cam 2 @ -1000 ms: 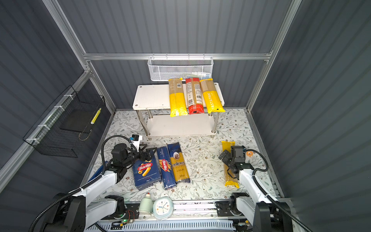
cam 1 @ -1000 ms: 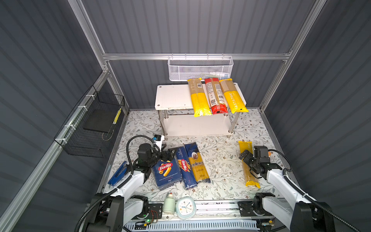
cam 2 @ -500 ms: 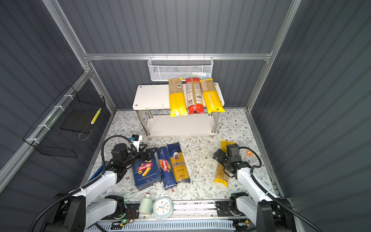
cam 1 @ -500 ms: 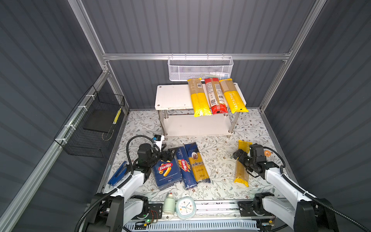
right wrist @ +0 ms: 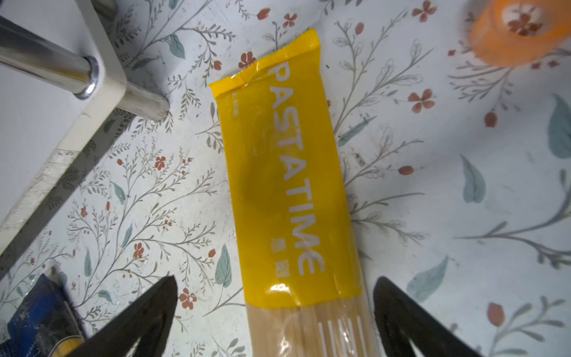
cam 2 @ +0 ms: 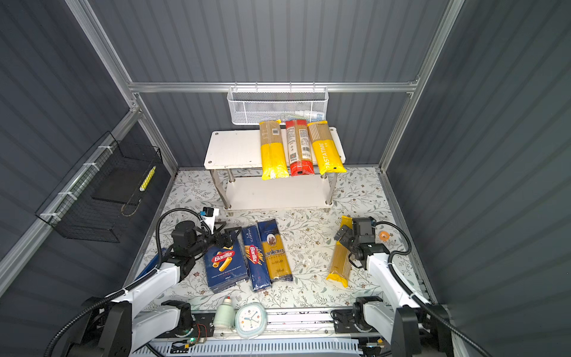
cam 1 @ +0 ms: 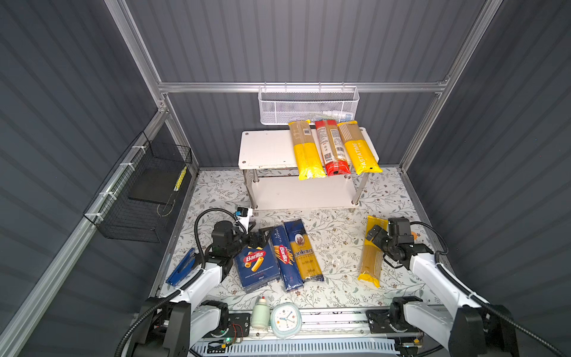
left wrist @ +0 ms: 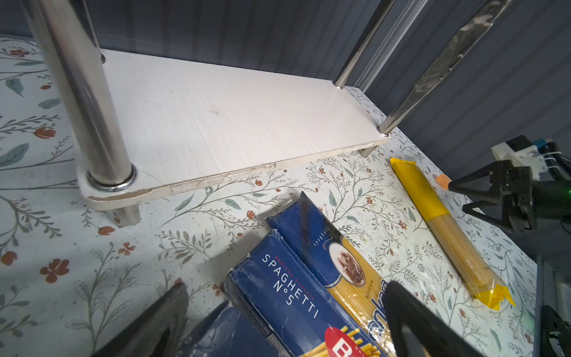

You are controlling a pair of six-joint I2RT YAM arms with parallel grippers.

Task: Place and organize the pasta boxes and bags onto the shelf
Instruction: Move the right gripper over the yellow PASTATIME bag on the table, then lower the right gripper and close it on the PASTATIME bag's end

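Seven pasta items: three shelved, four on the desk [cam 1: 336, 235]. Shelf [cam 1: 265, 148]: white two-tier board rack on chrome tube legs, well beyond both hands. Its upper board carries a plain yellow bag [cam 1: 306, 151], a red bag [cam 1: 332, 148] and a shelved PASTATIME bag [cam 1: 358, 148] side by side, their ends overhanging the front edge. They are grouped toward the right hand's side, leaving bare board, presumably for the remainder; the lower board is bare. Right hand [right wrist: 275, 279]: fingers spread wide, holding nothing, straddling the desk PASTATIME bag [right wrist: 284, 173]. That bag lies flat between the fingers, about where the opaque yellow band meets clear film, a likely spot for a crosswise pinch. It is glossy crinkled film over straight stiff strands, so it should lift as a rigid bar. Left hand [left wrist: 285, 286]: likewise wide and empty, poised over the far ends of the wide box [cam 1: 258, 265] and narrow box [cam 1: 284, 259]. Both are dark-blue card cartons, flat-faced, with scuffed corners. Ankara bag [cam 1: 304, 250]: blue-and-clear film, lying alongside the narrow box on the side away from the left hand. Desk covering: smooth floral print.
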